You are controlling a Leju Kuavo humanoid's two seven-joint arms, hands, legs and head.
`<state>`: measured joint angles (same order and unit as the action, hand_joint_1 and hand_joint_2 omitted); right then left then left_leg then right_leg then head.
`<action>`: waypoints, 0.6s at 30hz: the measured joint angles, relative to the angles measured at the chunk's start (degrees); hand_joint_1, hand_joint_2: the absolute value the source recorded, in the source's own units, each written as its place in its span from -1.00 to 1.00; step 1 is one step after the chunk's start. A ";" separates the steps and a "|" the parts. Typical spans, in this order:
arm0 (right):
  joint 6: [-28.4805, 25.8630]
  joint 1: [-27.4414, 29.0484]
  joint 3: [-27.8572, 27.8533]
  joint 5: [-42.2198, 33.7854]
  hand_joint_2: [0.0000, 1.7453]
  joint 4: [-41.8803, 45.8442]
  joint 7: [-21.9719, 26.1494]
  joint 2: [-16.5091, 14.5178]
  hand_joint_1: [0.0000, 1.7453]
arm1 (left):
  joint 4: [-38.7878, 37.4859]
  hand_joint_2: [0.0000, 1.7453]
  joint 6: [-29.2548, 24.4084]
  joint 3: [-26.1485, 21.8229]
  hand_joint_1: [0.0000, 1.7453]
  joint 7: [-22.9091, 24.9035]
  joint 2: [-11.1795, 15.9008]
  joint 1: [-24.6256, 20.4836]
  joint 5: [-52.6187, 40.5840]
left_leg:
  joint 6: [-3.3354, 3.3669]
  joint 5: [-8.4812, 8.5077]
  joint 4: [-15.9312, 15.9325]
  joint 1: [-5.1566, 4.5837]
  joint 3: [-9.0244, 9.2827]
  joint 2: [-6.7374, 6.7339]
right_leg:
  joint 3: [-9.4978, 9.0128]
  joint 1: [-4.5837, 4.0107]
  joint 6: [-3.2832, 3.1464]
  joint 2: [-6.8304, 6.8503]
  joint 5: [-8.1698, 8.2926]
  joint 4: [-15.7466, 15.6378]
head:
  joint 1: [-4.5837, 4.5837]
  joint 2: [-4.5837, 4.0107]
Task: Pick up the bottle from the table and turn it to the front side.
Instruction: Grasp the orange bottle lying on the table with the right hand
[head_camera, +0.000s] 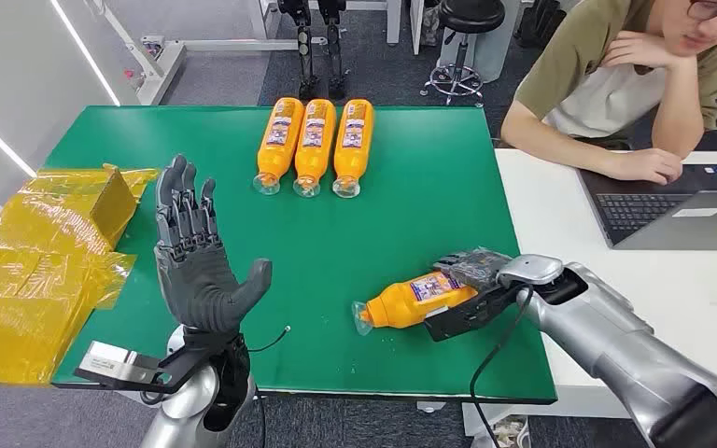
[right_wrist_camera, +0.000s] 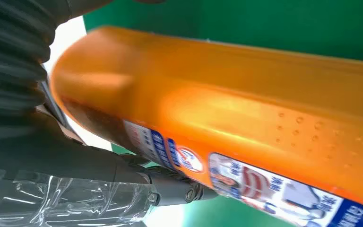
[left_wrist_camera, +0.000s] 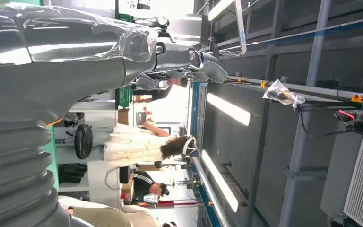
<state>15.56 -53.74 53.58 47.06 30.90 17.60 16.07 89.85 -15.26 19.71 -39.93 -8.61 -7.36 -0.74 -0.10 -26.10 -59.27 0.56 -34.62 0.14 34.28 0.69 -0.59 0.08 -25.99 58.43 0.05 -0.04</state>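
You are looking at the green table [head_camera: 411,233], which is carrying every bottle. To its right a person [head_camera: 616,84] is leaning over a white desk [head_camera: 560,233] with a laptop [head_camera: 672,210]. At the table's left edge yellow wrapped packages [head_camera: 37,271] are lying in a heap.

Your right arm is reaching in low from the right, and the right hand [head_camera: 471,294] is gripping the base end of the orange bottle [head_camera: 420,301]. That bottle is lying on its side near the table's front edge, cap pointing left, label facing up.

Your left hand [head_camera: 196,261] is standing upright over the table's front left part, fingers pointing up, thumb out to the side, and holding nothing.

Three more orange bottles [head_camera: 315,145] are lying side by side at the far edge, caps toward you.

The right wrist view is adding the held bottle's label [right_wrist_camera: 283,189] close up. The left wrist view is adding the left hand's fingertips [left_wrist_camera: 208,64] against a room with people.
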 joint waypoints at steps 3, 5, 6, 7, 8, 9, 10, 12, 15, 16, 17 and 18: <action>0.04 -0.19 0.53 -0.07 1.00 -0.80 0.07 -0.30 -1.00 | 0.00 1.00 0.00 0.00 -1.00 0.00 0.00 0.00 0.00 | 0.00 0.00 0.00 0.00 0.00 0.01 | 0.00 0.00 0.00 0.00 0.00 0.00 | 0.00 0.00; 0.04 -0.37 0.95 -0.10 1.00 -1.40 0.09 -0.50 -1.00 | 0.00 1.00 0.00 0.00 -1.00 0.00 0.00 0.00 0.03 | 0.00 0.00 0.00 0.00 0.00 0.00 | 0.00 0.00 0.00 0.00 0.00 0.00 | -0.01 0.00; 0.04 -0.46 1.11 -0.11 1.00 -1.64 0.09 -0.56 -1.00 | 0.00 1.00 0.00 0.00 -1.00 0.00 0.00 0.00 0.05 | 0.00 0.00 0.00 0.00 0.00 0.00 | 0.00 0.00 0.00 -0.01 0.00 0.00 | 0.00 0.00; 0.04 -0.54 1.23 -0.12 1.00 -1.86 0.09 -0.62 -1.00 | 0.00 1.00 0.00 0.00 -1.00 0.00 0.00 0.00 0.07 | 0.00 0.00 0.00 0.00 0.00 -0.01 | 0.00 0.00 0.00 -0.01 0.00 0.00 | 0.00 0.00; 0.04 -0.63 1.35 -0.13 1.00 -2.05 0.09 -0.67 -1.00 | 0.00 1.00 0.00 0.00 -1.00 0.00 0.00 0.00 0.08 | 0.00 0.00 0.00 0.00 0.00 -0.01 | 0.00 0.00 0.00 -0.01 0.00 0.00 | 0.01 0.00; 0.04 -0.72 1.47 -0.14 1.00 -2.23 0.09 -0.72 -1.00 | 0.00 1.00 -0.01 0.00 -1.00 0.00 0.00 0.00 0.09 | 0.00 0.00 0.00 0.00 0.00 0.00 | 0.00 0.00 0.00 -0.01 0.00 0.00 | 0.01 0.00; 0.05 -0.80 1.60 -0.16 1.00 -2.38 0.09 -0.76 -1.00 | 0.00 1.00 -0.01 0.00 -1.00 0.00 0.00 0.00 0.09 | 0.00 0.00 0.00 0.00 0.00 0.00 | -0.01 0.00 0.00 -0.01 0.00 0.00 | 0.01 0.00; 0.35 -0.95 1.86 -0.39 1.00 -2.69 0.17 -0.86 -1.00 | 0.00 1.00 -0.02 0.00 -1.00 0.00 0.01 0.00 0.11 | 0.00 0.00 0.00 0.00 0.00 0.00 | -0.01 0.00 0.00 -0.01 0.00 -0.01 | -0.01 0.00; 1.98 -1.11 2.22 -1.13 1.00 -3.25 0.13 -0.93 -1.00 | 0.00 1.00 -0.04 0.00 -1.00 0.00 0.01 0.00 0.16 | 0.00 0.00 -0.01 0.00 0.01 0.00 | -0.01 0.00 0.00 -0.01 0.00 -0.01 | 0.00 0.00; 2.53 -1.12 2.35 -1.31 1.00 -3.44 -0.06 -0.93 -1.00 | 0.00 1.00 -0.05 0.00 -1.00 0.00 0.00 0.00 0.20 | 0.00 0.00 -0.01 0.00 0.01 0.00 | -0.01 0.00 0.00 -0.01 0.00 -0.01 | 0.01 0.00; 2.92 -1.12 2.51 -1.44 1.00 -3.64 -0.29 -0.93 -0.58 | 0.00 1.00 -0.08 0.00 -1.00 0.00 0.00 0.00 0.25 | 0.00 0.00 -0.01 0.00 0.01 0.00 | -0.01 0.00 0.00 -0.01 0.00 -0.01 | 0.01 0.00; 2.97 -1.12 2.67 -1.45 1.00 -3.81 -0.56 -0.93 -0.08 | 0.00 1.00 -0.10 0.00 -1.00 0.00 0.00 0.00 0.28 | 0.00 0.00 -0.01 0.00 0.01 0.00 | -0.01 0.00 0.00 -0.01 0.00 -0.01 | 0.00 0.00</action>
<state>18.53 -54.85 56.25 45.60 27.10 17.04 15.15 89.85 -15.36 19.71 -39.93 -8.61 -7.36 -0.46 -0.10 -26.10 -59.28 0.56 -34.60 0.14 34.27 0.69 -0.59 0.07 -25.99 58.41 0.05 -0.04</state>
